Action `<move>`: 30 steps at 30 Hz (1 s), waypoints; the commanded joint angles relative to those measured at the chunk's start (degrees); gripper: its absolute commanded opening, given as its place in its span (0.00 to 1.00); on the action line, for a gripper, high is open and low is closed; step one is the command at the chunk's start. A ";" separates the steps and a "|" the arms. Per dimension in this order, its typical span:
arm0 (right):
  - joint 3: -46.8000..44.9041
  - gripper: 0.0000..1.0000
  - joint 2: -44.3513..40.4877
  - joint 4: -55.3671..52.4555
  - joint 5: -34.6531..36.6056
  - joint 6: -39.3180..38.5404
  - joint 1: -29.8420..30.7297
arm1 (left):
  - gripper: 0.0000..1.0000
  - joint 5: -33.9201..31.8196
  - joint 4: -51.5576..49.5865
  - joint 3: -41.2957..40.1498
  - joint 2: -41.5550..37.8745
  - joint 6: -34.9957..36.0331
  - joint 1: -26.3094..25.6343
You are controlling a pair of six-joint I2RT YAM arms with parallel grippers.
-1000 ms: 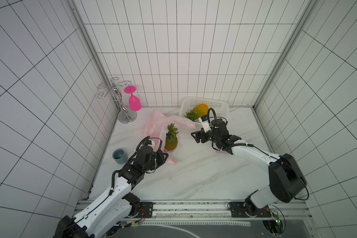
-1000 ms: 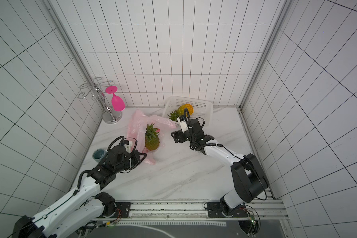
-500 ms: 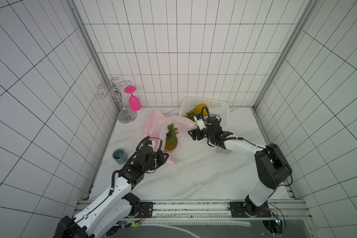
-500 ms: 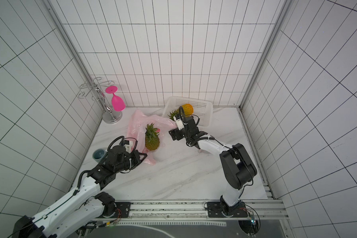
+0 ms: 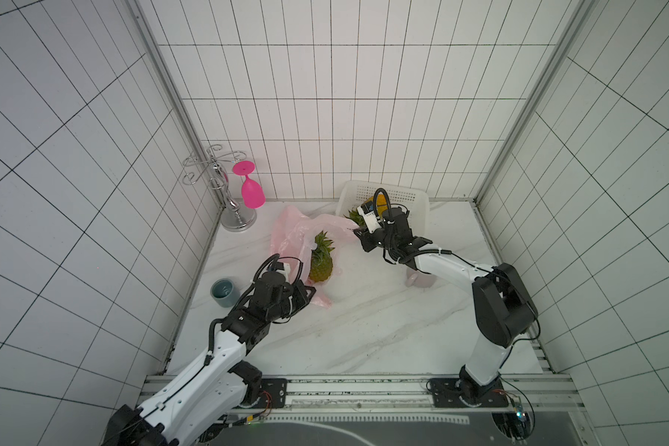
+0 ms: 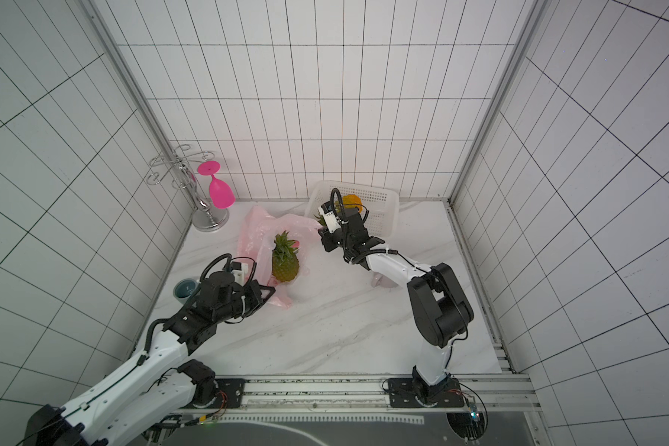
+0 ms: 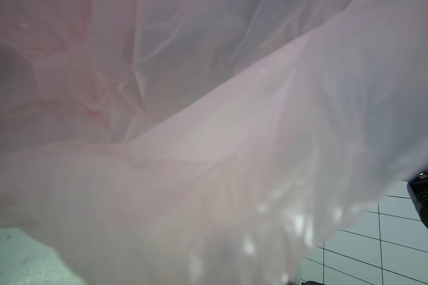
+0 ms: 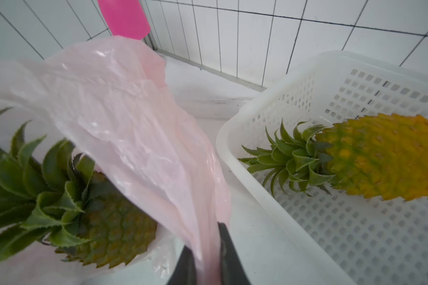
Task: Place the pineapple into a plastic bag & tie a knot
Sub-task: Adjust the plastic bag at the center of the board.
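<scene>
A green-brown pineapple (image 5: 320, 262) (image 6: 284, 262) stands upright inside the open pale-pink plastic bag (image 5: 290, 235) (image 6: 255, 231) at the table's back left. My left gripper (image 5: 310, 294) (image 6: 271, 291) is shut on the bag's near edge. In the left wrist view the bag's film (image 7: 208, 172) covers most of the picture and hides the jaws. My right gripper (image 5: 358, 233) (image 8: 208, 259) is shut on a bunched strip of the bag (image 8: 124, 118) beside the pineapple (image 8: 104, 222). The strip runs taut from the bag's far side. The knot is not in view.
A white perforated basket (image 5: 418, 200) (image 8: 269, 118) at the back holds a second, yellower pineapple (image 8: 386, 158). A silver rack (image 5: 225, 193) with a hanging pink goblet (image 5: 252, 189) stands back left. A grey-blue cup (image 5: 225, 292) sits by the left wall. A pale pink object (image 5: 420, 280) lies under the right arm.
My right gripper moved toward the back and slightly left from in front of the basket to the bag's strip and closed on it; it was open before. The left arm and the pineapple stayed put.
</scene>
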 commanded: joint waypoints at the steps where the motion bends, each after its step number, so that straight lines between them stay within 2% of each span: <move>1: 8.14 0.00 -2.04 -3.19 -1.38 0.23 -0.02 | 0.00 1.52 0.73 3.75 -0.79 0.19 0.43; 4: 11.16 0.00 -6.24 -7.88 -1.13 1.56 0.37 | 0.00 2.39 -1.57 7.87 -1.94 0.99 0.44; 10: 24.61 0.00 -12.04 -23.89 -0.11 4.16 0.85 | 0.00 1.62 -9.80 21.83 -4.94 3.77 0.53; 12: 28.03 0.00 -13.60 -26.33 -0.06 4.59 0.83 | 0.00 1.01 -12.61 26.47 -5.08 4.85 0.69; 19: 39.95 0.00 -14.06 -36.04 1.75 5.51 0.55 | 0.00 -0.58 -19.38 37.43 -3.16 9.07 1.05; 22: 38.89 0.00 -14.65 -36.77 3.29 5.64 0.22 | 0.00 -2.41 -21.55 38.03 -2.88 11.14 1.69; 25: 35.57 0.00 -15.30 -36.58 4.18 5.38 -0.25 | 0.00 -2.33 -21.10 35.31 -3.21 11.94 2.33; 28: 30.83 0.00 -15.61 -36.54 4.42 5.59 -0.48 | 0.00 0.56 -18.23 29.82 -3.43 12.75 2.56; 30: 24.22 0.00 -16.67 -34.79 3.39 5.99 -0.52 | 0.00 3.39 -14.40 25.34 -4.37 12.66 2.55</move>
